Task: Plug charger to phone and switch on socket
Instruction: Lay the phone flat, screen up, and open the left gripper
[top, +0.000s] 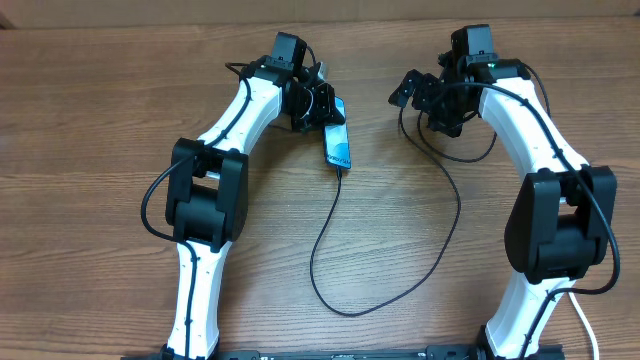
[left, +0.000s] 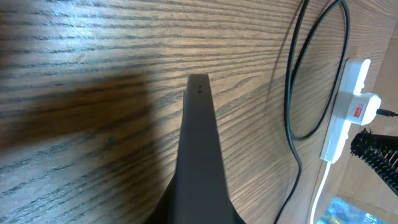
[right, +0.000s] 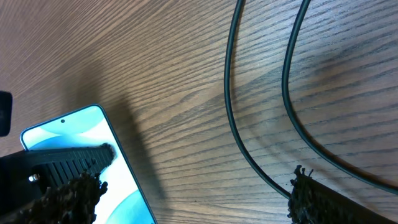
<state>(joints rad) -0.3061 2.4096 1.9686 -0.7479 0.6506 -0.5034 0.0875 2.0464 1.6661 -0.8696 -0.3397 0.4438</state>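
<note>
Left gripper (left: 199, 93) is pinched fully shut on the far end of the phone (top: 338, 145). The phone is held up above the table, screen up, and I read the gripper there as a brace, since the charger (right: 226, 87) looks seated in its near end. My right gripper (top: 427, 100) is spread wide and empty just right of the phone, over the table and the black cable.
</note>
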